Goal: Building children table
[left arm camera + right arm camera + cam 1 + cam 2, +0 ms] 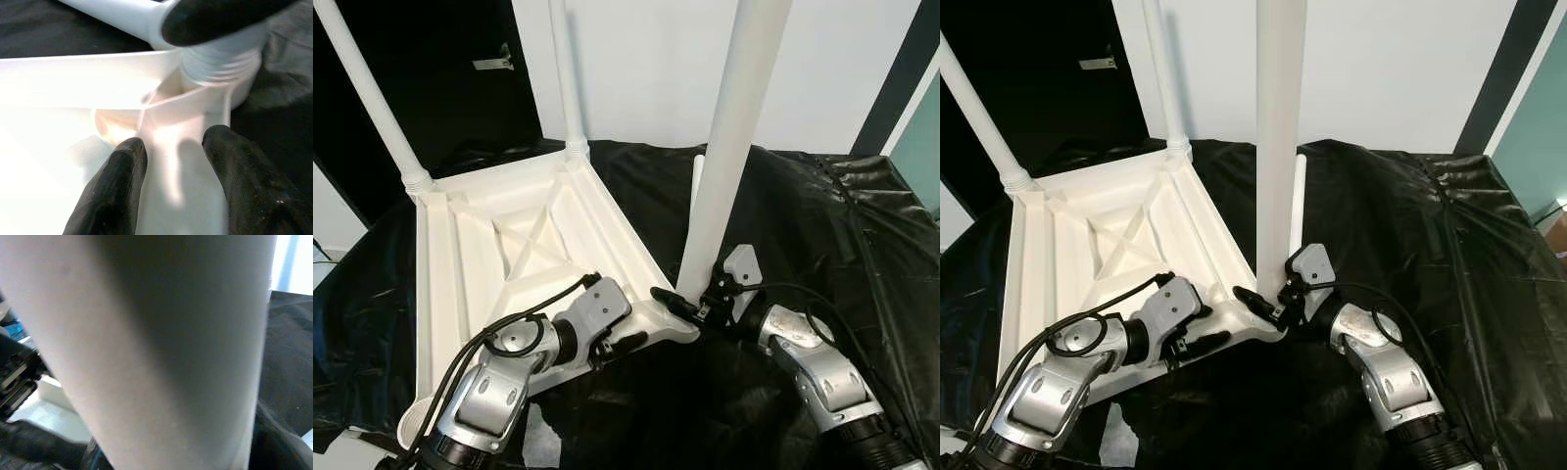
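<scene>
The white plastic table top [509, 245] lies upside down on black cloth. Two white legs [372, 88] [566, 69] stand screwed into its far corners. A third leg [729, 127] stands upright at the near right corner, and my right gripper [690, 304] is shut on its base. The right wrist view has this leg [161, 342] very close. My left gripper [625, 343] is open at the table top's near edge beside that corner. In the left wrist view its fingers [117, 186] straddle a rib just below the leg's threaded end [220, 63].
A loose white leg [1298, 201] lies on the black cloth [783, 215] behind the upright one. Black cables [871, 264] run along the cloth on the right. A white scrap [543, 441] lies by my left arm. A white wall stands behind.
</scene>
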Controlling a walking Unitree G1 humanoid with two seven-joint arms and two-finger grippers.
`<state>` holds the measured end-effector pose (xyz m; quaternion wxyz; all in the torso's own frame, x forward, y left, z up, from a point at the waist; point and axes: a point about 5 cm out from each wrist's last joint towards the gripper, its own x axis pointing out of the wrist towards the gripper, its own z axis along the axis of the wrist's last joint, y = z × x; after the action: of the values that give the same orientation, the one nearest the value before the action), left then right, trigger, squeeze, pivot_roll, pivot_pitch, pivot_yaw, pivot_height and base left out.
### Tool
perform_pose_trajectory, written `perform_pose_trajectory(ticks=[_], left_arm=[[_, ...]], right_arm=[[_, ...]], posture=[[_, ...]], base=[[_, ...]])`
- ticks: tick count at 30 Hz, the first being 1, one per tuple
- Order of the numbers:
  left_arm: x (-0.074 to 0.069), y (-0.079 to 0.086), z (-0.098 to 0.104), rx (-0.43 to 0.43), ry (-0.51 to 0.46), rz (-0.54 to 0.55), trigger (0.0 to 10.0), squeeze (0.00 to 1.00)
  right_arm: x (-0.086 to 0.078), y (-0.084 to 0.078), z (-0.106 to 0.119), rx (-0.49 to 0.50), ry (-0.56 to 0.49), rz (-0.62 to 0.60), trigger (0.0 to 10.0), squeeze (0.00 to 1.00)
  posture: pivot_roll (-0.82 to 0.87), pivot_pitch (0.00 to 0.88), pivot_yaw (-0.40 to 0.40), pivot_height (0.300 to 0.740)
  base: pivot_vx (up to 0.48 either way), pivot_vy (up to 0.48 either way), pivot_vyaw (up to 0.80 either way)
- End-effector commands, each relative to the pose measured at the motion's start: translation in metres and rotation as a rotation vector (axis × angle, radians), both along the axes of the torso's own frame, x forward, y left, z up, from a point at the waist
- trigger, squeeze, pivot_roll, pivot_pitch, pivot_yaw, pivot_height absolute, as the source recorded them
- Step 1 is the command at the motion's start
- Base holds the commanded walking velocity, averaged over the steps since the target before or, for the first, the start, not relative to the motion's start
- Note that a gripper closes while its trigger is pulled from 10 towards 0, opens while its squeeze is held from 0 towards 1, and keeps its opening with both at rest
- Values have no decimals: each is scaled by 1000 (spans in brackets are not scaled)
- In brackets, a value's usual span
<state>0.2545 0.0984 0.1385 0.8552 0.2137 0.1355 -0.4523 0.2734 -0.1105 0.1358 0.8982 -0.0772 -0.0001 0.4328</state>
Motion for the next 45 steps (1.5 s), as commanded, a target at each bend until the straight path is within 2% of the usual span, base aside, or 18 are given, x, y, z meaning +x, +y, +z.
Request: perform_pose_trajectory(ticks=[1,3,7,8,11,12,13,15,19,21,27,28,29,31,36,45], left_arm=[[-3,-3,2,-7,-5,-7,10000,0],[-3,-4,3,-17,-3,-14,10000,0],[-5,-2,-1,21,7,-36,10000,0],[-9,-3,-2,16,22,-66,9020,0],[-13,-4,-1,7,29,-90,9059,0],[-14,-4,-2,15,33,-101,8706,0],[-15,-4,-4,25,34,-107,9608,0],[-16,-4,-6,40,41,-105,10000,0],[-16,-3,-13,96,34,-96,10000,0],[-11,-2,-18,132,27,-53,10000,0],[-8,-2,-17,126,19,-35,10000,0],[-7,-3,-17,118,22,-32,3294,0],[-7,-3,-17,118,22,-32,3294,0],[-5,-2,-14,103,20,-26,0,0],[-3,-2,-11,83,12,-23,0,0],[-4,-4,-11,84,20,-51,0,0]], right_arm=[[-9,7,-26,-28,137,43,10000,0],[-9,8,-26,-29,135,44,10000,0],[-10,8,-27,-30,134,44,10000,0],[-10,8,-27,-31,134,43,10000,0],[-10,8,-26,-29,134,40,10000,0],[-10,8,-27,-28,134,40,10000,0],[-9,8,-27,-28,134,39,10000,0],[-10,8,-27,-27,134,39,10000,0],[-10,9,-26,-24,135,41,10000,0],[-10,9,-26,-24,135,44,10000,0],[-12,9,-27,-23,135,46,10000,0],[-12,9,-27,-21,134,43,10000,0],[-12,9,-27,-21,134,43,10000,0],[-13,9,-28,-8,137,27,10000,0],[-15,10,-25,38,114,-15,10000,0],[-19,12,-28,15,70,-47,10000,0]], posture=[[27,0,15,740],[27,0,15,740],[26,0,17,740],[27,0,18,740],[28,0,19,740],[28,0,19,740],[28,0,18,740],[29,0,18,740],[28,0,18,740],[27,0,18,740],[24,0,17,740],[22,0,16,740],[22,0,16,740],[19,0,13,740],[12,0,13,740],[2,0,21,740]], base=[[0,0,0],[0,0,0],[0,0,0],[0,0,0],[0,0,0],[0,0,0],[0,0,0],[0,0,0],[0,0,0],[0,0,0],[0,0,0],[0,0,0],[0,0,0],[0,0,0],[0,0,0],[0,0,0]])
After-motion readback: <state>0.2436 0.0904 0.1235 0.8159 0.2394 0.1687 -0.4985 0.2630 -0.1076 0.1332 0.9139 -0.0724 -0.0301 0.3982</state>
